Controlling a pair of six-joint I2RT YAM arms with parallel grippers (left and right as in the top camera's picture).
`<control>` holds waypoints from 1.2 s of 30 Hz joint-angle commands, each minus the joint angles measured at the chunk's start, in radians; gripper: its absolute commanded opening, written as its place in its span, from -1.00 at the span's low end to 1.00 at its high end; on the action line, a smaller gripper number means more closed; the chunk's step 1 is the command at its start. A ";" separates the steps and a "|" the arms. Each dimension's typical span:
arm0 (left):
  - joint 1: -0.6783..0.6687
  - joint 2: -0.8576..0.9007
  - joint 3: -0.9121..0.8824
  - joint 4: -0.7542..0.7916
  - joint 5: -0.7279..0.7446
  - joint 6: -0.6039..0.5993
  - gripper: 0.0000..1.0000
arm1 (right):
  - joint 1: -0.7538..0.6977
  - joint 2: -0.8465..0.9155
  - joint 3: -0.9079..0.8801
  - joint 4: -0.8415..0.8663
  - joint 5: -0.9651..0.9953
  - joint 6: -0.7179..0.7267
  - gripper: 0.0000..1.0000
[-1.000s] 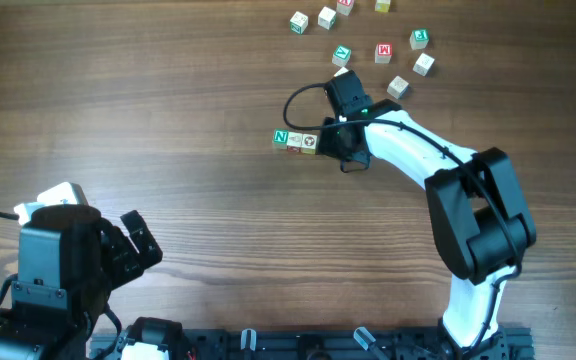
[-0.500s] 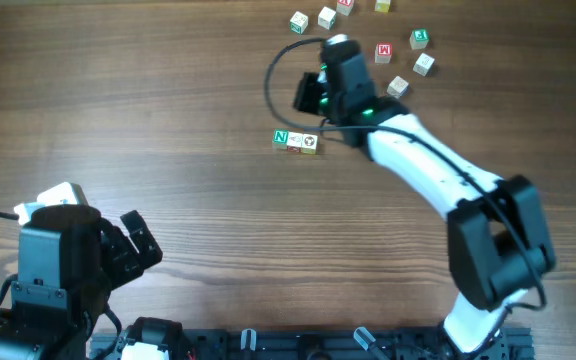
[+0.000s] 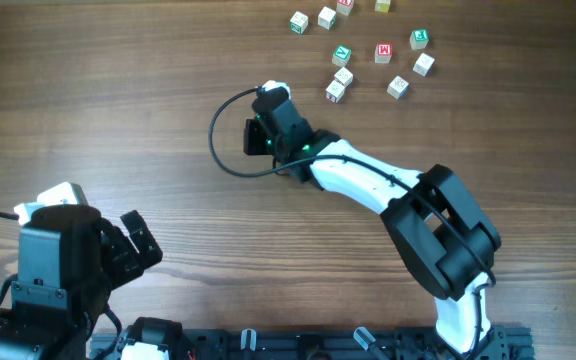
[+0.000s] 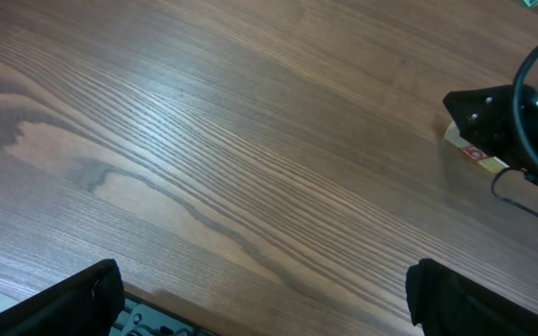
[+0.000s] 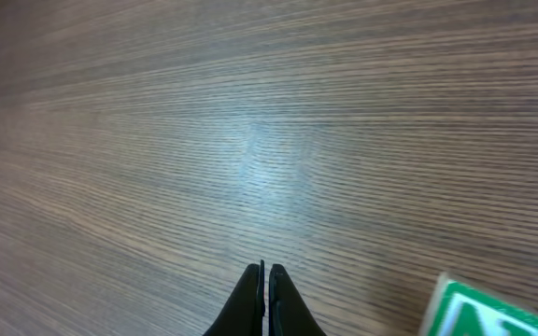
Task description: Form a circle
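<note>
Small pale wooden letter cubes [image 3: 335, 92] loose at far side of wooden bench [image 3: 118, 100], right arm stretched left, right claw [image 5: 265, 280] pinched closed, empty, beside green-marked cube [image 5: 479, 313], left claw [image 4: 261, 297] spread wide.

The right arm [image 3: 368, 185] has glossy white links between bulky black joint housings. By its wrist a green light [image 3: 306, 150] glows and a thin black cable [image 3: 214, 140] loops. The left arm [image 3: 58, 265] is boxy black, capped white. The right pincer [image 5: 265, 273] and the left pincer [image 4: 264, 299] are matte black.
</note>
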 commanded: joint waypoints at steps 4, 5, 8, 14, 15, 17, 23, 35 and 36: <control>0.006 -0.002 -0.005 0.002 -0.016 -0.013 1.00 | 0.064 0.054 0.010 0.031 0.165 -0.033 -0.90; 0.006 -0.002 -0.005 0.002 -0.016 -0.013 1.00 | 0.072 0.061 0.016 0.031 0.184 -0.037 -0.91; 0.006 -0.002 -0.005 0.002 -0.016 -0.013 1.00 | 0.092 0.082 0.031 0.022 0.285 -0.039 -0.90; 0.006 -0.002 -0.005 0.002 -0.016 -0.013 1.00 | 0.096 0.098 0.031 0.005 0.371 -0.038 -0.90; 0.006 -0.002 -0.005 0.002 -0.016 -0.013 1.00 | 0.096 0.101 0.031 0.005 0.376 -0.037 -0.90; 0.006 -0.002 -0.005 0.002 -0.016 -0.013 1.00 | 0.098 0.101 0.031 0.000 0.391 -0.037 -0.90; 0.006 -0.002 -0.005 0.002 -0.016 -0.013 1.00 | 0.100 0.101 0.031 -0.026 0.436 -0.037 -0.90; 0.006 -0.002 -0.005 0.002 -0.016 -0.013 1.00 | 0.100 0.101 0.031 -0.062 0.469 -0.028 -0.90; 0.006 -0.002 -0.005 0.002 -0.016 -0.013 1.00 | 0.100 0.101 0.031 -0.068 0.469 -0.028 -0.91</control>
